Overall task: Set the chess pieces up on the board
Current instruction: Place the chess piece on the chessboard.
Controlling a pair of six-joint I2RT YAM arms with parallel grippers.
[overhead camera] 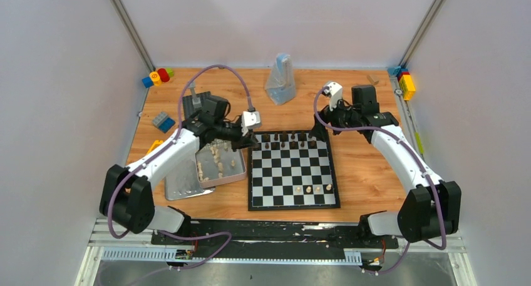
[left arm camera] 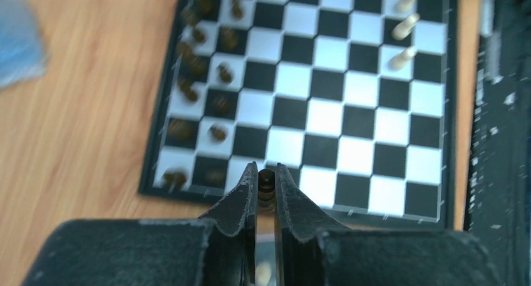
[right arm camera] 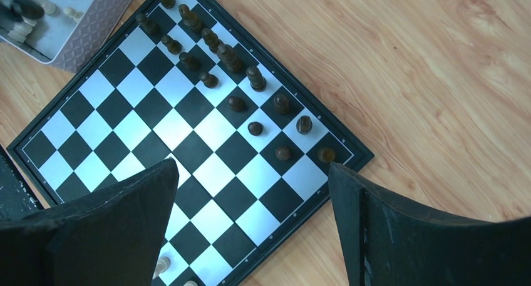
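L gripper (left arm camera: 266, 173) is clamped on a dark piece (left arm camera: 267, 184) over the board (overhead camera: 285, 173) far-left corner. R gripper (right arm camera: 250, 167) hangs w/ jaws spread wide above the far-right corner. I see other dark pieces (overhead camera: 285, 137) on the far rows, four cream pieces (overhead camera: 313, 189) near me, and more cream ones in the box (overhead camera: 188, 186).

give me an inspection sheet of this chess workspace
surface: brown wooden tabletop
job's things: black-and-white chessboard; dark brown chess pieces on its far rows; four cream chess pieces near front edge; more in pinkish-grey plastic box
clutter: coloured toy bricks at far corners; clear plastic bag
grippers: left gripper shut on a dark piece; right gripper open above board
cables: purple cables loop off both arms
surroundings: white walls
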